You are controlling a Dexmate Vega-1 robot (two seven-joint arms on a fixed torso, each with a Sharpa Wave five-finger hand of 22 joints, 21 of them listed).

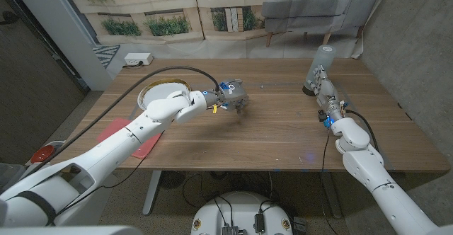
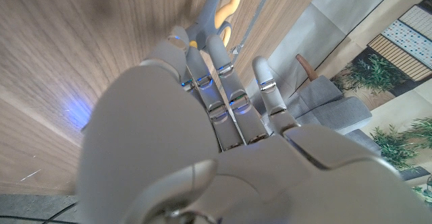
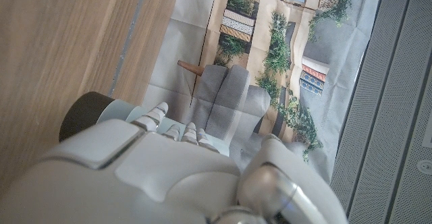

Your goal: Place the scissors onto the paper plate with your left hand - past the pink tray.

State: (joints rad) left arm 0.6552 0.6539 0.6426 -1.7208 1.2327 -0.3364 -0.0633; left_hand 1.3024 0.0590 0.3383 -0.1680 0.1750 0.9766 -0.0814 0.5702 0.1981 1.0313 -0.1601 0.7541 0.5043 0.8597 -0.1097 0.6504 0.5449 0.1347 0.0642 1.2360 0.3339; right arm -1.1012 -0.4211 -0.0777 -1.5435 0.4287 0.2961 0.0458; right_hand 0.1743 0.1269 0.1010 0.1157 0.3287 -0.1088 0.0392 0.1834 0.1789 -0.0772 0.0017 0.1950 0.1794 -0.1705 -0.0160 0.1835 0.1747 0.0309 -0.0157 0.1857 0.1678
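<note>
- Wooden worktop (image 1: 276,132) carries everything I'm working with, and most of its middle is bare grain.
- Pink tray (image 1: 138,139) lies at the near left edge, partly under my left arm; as I read the task, the tray is only a landmark that the target sits beyond.
- Paper plate (image 1: 157,90) sits past that tray, toward the far left. A black cable arcs over its far rim, which I judge could foul a set-down.
- My left hand (image 1: 232,93) hangs over the middle of the worktop, well right of the plate, with its fingers (image 2: 214,55) curled down.
- Scissors (image 2: 219,11), yellow-handled, show just beyond those fingertips in the left wrist view. They are pinched and held clear of the wood beneath.
- My right hand (image 1: 324,97) waits at the far right beside a pale tumbler (image 1: 320,69) on a dark base, out of the way of the left arm's job. Whether its fingers are spread or curled I can't tell.
</note>
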